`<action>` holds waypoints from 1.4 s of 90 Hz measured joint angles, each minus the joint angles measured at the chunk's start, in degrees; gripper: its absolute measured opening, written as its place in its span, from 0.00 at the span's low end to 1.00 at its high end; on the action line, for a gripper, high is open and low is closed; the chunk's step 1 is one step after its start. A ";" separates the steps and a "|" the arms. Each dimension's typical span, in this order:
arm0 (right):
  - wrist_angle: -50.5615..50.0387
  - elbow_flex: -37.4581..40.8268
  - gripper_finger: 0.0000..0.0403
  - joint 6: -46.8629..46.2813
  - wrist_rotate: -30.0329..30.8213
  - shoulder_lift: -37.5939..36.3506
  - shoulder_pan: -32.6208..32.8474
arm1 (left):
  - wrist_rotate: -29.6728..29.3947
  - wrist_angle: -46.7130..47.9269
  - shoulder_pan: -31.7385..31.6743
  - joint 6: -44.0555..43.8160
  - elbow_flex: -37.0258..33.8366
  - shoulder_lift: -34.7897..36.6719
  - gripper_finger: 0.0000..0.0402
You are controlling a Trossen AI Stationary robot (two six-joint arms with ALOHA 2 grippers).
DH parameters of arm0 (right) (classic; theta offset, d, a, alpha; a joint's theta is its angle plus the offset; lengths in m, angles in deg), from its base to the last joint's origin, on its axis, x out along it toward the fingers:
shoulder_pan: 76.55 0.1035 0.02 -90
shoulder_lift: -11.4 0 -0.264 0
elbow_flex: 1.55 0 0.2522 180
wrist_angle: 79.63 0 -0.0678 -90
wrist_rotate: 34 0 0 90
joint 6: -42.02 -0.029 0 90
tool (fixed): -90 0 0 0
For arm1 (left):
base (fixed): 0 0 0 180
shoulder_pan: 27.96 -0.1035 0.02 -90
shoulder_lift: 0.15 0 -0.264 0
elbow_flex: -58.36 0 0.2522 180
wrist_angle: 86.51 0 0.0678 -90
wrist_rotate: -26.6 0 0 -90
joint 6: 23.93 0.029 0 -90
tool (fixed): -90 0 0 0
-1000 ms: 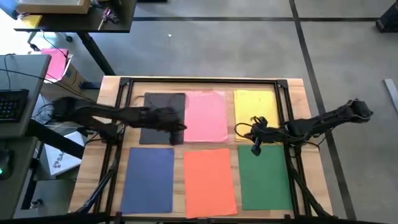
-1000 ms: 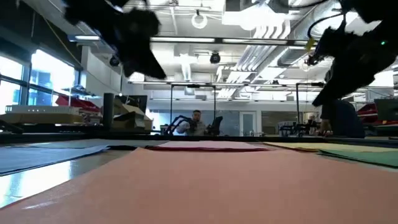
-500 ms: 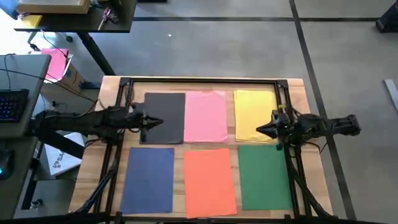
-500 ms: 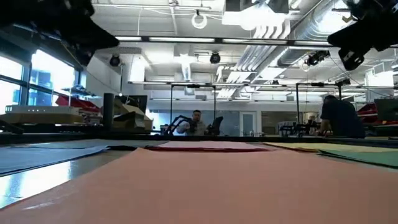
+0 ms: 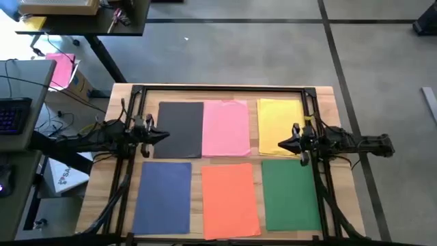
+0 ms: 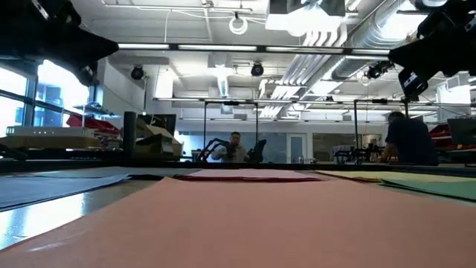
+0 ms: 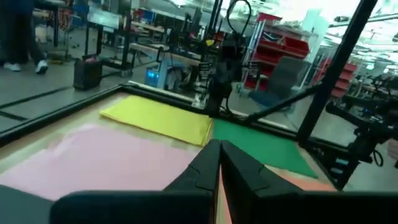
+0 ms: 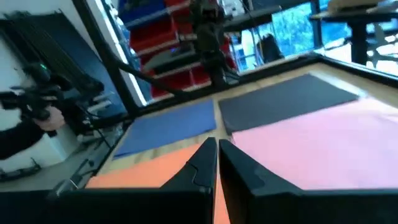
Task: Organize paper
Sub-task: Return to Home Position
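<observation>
1. The left hand point(image 5: 161, 135) has its fingers pressed together and holds nothing. Its tip is over the left edge of the dark grey sheet point(image 5: 181, 128), pointing toward the desk's middle.
2. The right hand point(image 5: 287, 144) also has its fingers closed on nothing. Its tip is over the near part of the yellow sheet point(image 5: 278, 126), just above the far edge of the green sheet point(image 5: 289, 193), and it points inward toward the left hand.
3. Both arms lie roughly level across the desk's side edges. In the low view they hang high in the top corners, well off the paper.
4. Paper lies flat on the desk point(image 5: 121, 96) in two rows of three.
5. Far row, left to right: dark grey sheet, pink sheet point(image 5: 226, 128), yellow sheet. Dark grey and pink touch edge to edge, with a narrow gap before the yellow.
6. Near row, left to right: blue sheet point(image 5: 164, 196), orange sheet point(image 5: 229, 198), green sheet. Narrow strips of bare wood show between them.
7. Each colour looks like one tidy rectangle, long side running front to back. I cannot tell how many sheets each holds.
8. A black frame point(image 5: 222, 88) runs around the desk's far edge and down both sides.
9. Off the desk to the left are a keyboard point(image 5: 13, 116) and a magenta sheet on a cardboard box point(image 5: 60, 68).
10. Low view, room behind: a seated person point(image 6: 235, 147) and another person with back turned point(image 6: 407, 141).
</observation>
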 joint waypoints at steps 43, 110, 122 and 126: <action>7.21 4.63 0.00 -0.26 -0.57 0.75 -3.32 | 5.29 -6.53 -0.26 4.68 -5.42 -0.37 0.00; 7.04 4.61 0.00 -1.34 -0.34 1.36 -3.32 | 3.27 -5.74 -0.15 -8.41 -5.44 -1.82 0.00; 7.04 4.61 0.00 -1.34 -0.35 1.36 -3.32 | 3.27 -5.74 -0.15 -8.42 -5.44 -1.82 0.00; 7.04 4.61 0.00 -1.34 -0.35 1.36 -3.32 | 3.27 -5.74 -0.15 -8.42 -5.44 -1.82 0.00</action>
